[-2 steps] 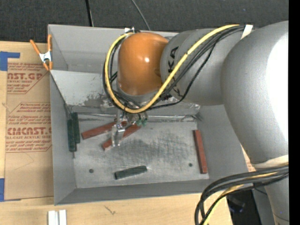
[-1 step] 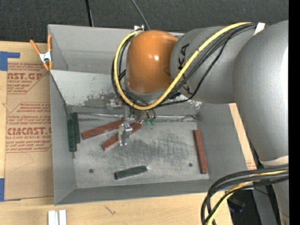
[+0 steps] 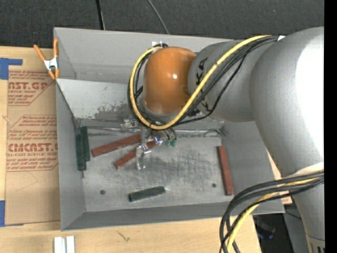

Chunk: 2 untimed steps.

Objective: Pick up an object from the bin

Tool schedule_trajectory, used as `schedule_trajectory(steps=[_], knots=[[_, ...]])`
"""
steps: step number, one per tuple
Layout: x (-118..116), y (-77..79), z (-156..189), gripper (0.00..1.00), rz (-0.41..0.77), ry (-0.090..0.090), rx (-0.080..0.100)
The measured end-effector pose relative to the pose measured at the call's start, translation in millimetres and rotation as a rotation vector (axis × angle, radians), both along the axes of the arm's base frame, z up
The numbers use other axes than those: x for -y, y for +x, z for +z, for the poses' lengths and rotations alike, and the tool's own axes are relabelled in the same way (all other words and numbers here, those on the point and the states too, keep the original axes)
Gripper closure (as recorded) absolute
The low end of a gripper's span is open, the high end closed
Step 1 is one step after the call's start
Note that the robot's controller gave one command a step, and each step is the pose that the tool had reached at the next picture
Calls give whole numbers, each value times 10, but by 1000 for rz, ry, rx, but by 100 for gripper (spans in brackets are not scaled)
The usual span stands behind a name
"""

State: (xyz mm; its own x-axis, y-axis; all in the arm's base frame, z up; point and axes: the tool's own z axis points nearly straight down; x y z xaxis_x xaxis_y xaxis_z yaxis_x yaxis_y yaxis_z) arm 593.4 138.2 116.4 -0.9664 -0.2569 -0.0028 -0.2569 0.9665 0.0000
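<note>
The gripper (image 3: 141,156) is at the right ends of two red-brown sticks (image 3: 113,147). Whether it is open, I cannot tell.

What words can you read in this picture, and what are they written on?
"CAST": big red letters, printed twice, on the cardboard left of the bin.
"CAST ACRYLIC SHEET": small red line under each, barely readable.
Black letters on the arm: crossed by cables, unreadable.
The sticks in the bin: no writing seen.
</note>
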Motion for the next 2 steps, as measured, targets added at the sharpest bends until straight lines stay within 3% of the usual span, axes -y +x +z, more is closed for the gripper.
schedule_trajectory(steps=[1,2], knots=[[19,-46,-448,0,-80,3,1],[75,-17,-423,100,-68,3,-4]])
